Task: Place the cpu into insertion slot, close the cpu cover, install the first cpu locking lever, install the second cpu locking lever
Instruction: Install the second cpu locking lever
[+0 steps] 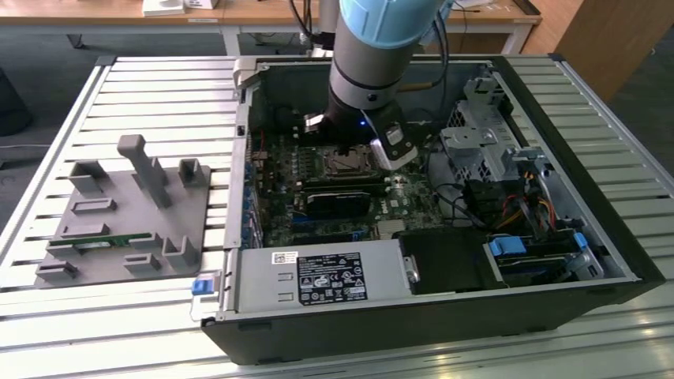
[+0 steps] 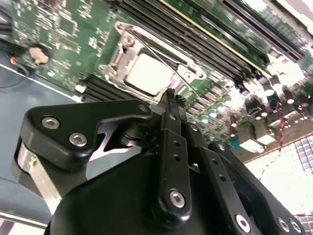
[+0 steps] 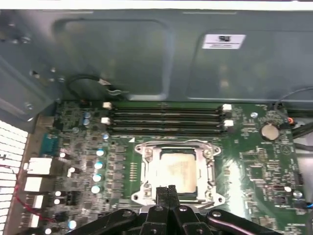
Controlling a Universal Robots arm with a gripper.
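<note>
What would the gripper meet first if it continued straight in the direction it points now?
Probably the near edge of the cpu cover, the silver frame lying over the cpu in the insertion slot. The gripper points at that edge in both wrist views, with nothing between; depth is unclear.

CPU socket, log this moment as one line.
cpu: seated in socket | cover: closed | gripper: shut, empty, at socket's edge
</note>
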